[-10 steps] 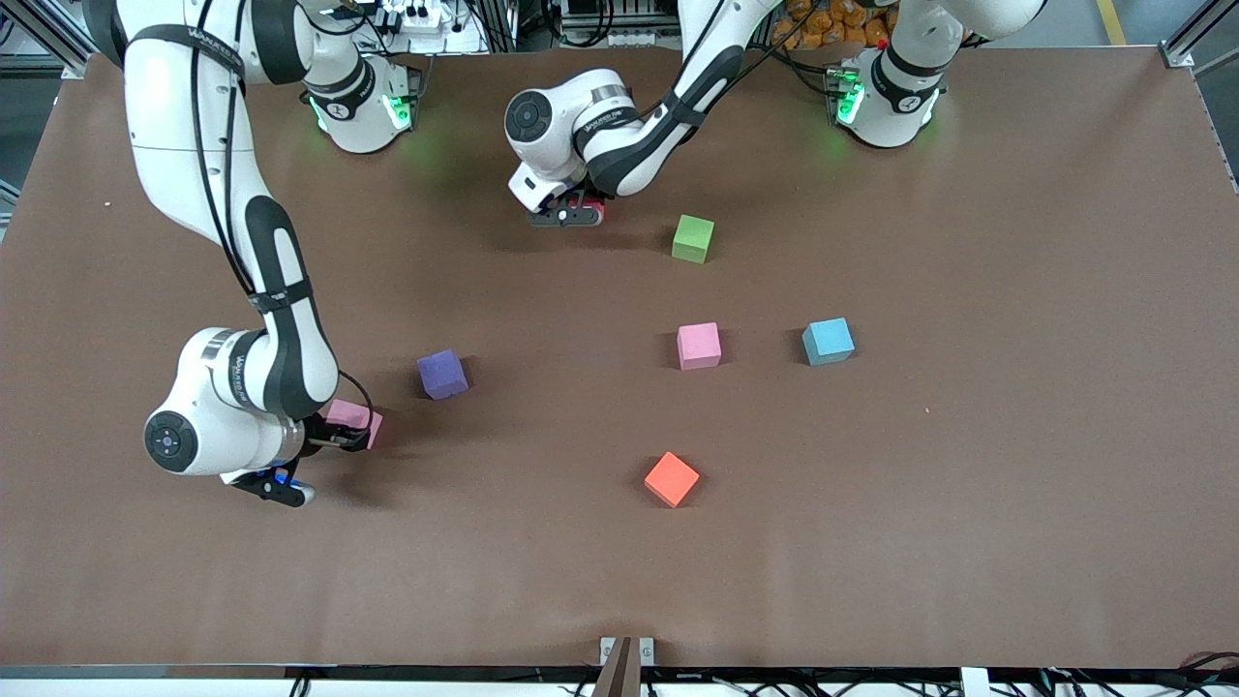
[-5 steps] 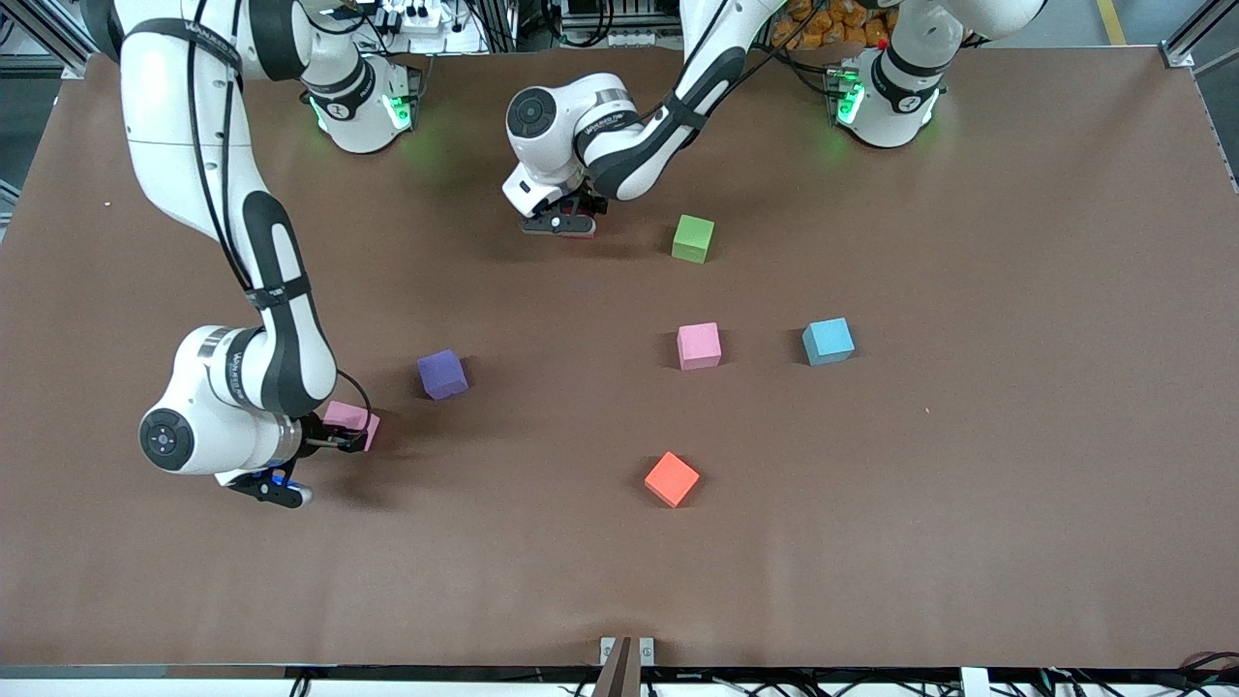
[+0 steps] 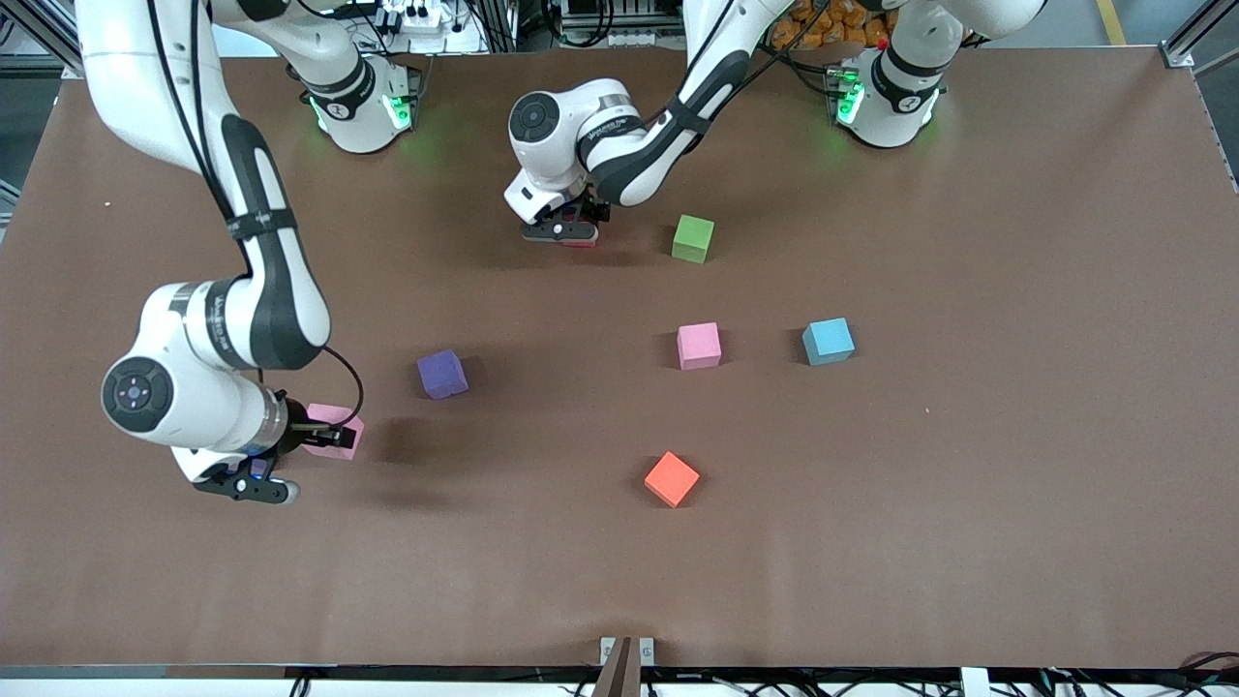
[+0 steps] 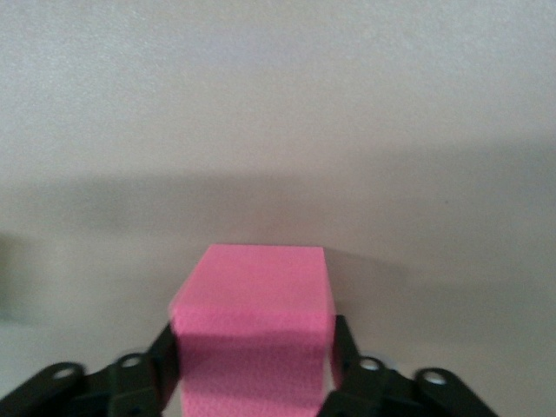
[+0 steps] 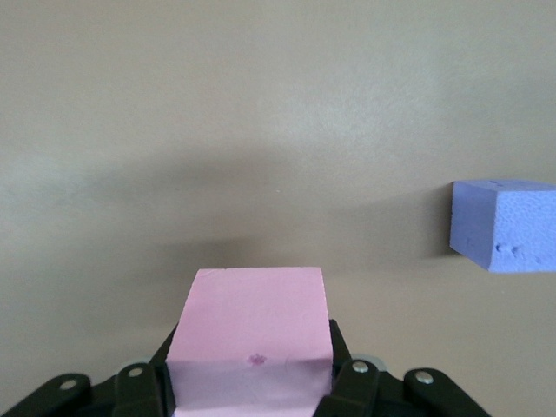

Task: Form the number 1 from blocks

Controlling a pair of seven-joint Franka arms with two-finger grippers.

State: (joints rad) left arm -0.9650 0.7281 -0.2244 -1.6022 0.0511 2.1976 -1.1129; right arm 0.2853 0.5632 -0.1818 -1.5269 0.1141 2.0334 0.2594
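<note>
Right tool (image 3: 324,433) pinches a pale pink block (image 5: 250,334), left tool (image 3: 573,232) opens around a red block (image 4: 254,334); remaining blocks lie scattered on the worktop (image 3: 968,484), numeral unformed.

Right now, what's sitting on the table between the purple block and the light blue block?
In the front view, one pink block sits between the purple block and the light blue block, closer to the light blue one. The rest of that stretch is bare table.

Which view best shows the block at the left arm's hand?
The left wrist view: the small matte block, deep pink there, fills its centre, loose between the left hand's opening fingers. The front view shows only a red sliver under that hand. The right wrist view does not show it.
</note>
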